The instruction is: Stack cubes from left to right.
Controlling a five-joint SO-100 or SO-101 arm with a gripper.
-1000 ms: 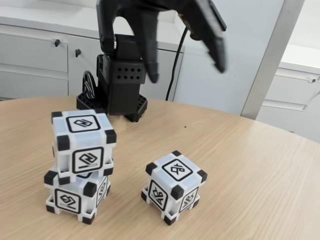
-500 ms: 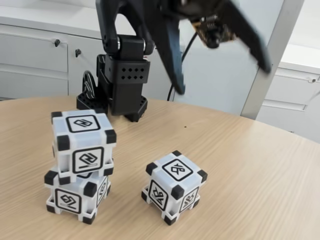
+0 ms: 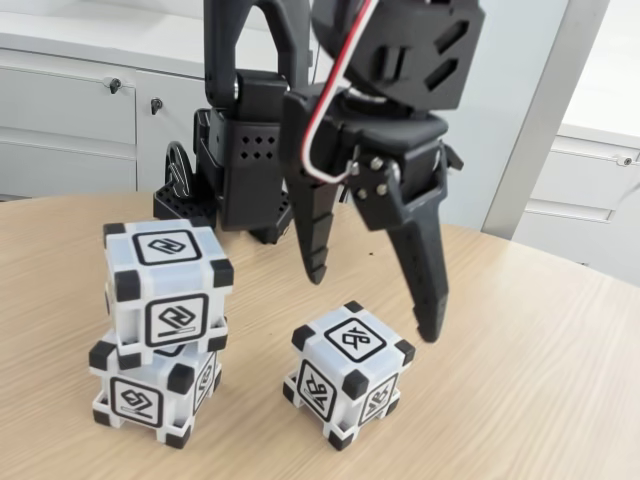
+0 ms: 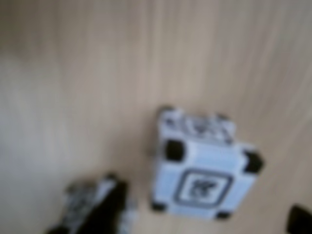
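Cubes (image 3: 349,372) carry black-framed glyphs, no readable writing; the tool (image 3: 375,304) hangs spread wide above one

No readable text or numbers; cubes (image 3: 352,372) carry black-framed abstract glyphs (symbols, not letters) on faces.

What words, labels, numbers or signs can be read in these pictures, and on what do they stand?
No readable words, brands or numbers.
The three white plastic cubes with black corners, top stacked cube, bottom stacked cube and lone cube, bear black-framed abstract glyphs, not letters.
In the wrist view the lone cube's glyph is too blurred to make out.
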